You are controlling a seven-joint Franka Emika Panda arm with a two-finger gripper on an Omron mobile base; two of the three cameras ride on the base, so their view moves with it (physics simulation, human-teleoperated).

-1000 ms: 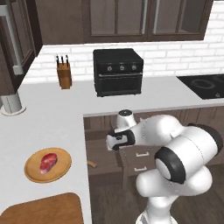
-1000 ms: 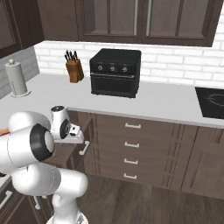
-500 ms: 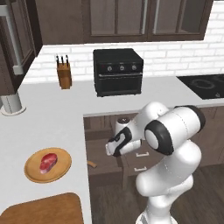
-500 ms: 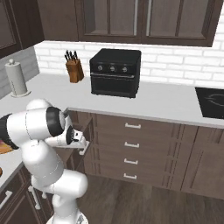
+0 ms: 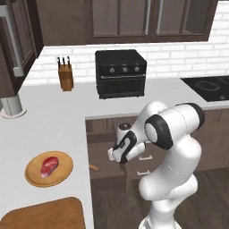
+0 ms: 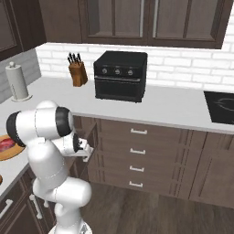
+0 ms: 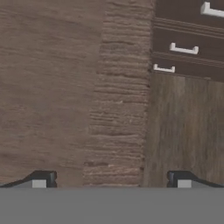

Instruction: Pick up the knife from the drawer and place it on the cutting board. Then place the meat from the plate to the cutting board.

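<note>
The dark brown drawer (image 5: 103,150) stands pulled out under the counter's inner corner. My gripper (image 5: 117,155) hangs over its front end, also seen beside the drawer (image 6: 90,135) in the right base view. In the hand view my gripper (image 7: 111,181) is open, fingertips far apart, with nothing between them, above brown wood (image 7: 52,87). The knife is hidden but for its handle end. The red meat (image 5: 48,164) lies on the round plate (image 5: 32,178) on the left counter. The cutting board (image 5: 44,215) lies nearer, at the bottom edge. The plate (image 6: 5,154) with meat (image 6: 6,144) shows at the far left.
A black toaster oven (image 5: 120,74), a knife block (image 5: 65,76) and a paper towel roll (image 5: 11,105) stand at the back of the counter. A cooktop (image 5: 208,87) lies to the right. Shut drawers (image 6: 137,151) fill the cabinet front. A small light-brown bit (image 5: 94,168) of the knife pokes out under the counter edge.
The arm's elbow has swung up and back over the base. The hand has sunk slightly toward the open drawer. Drawer, plate and meat lie as before.
</note>
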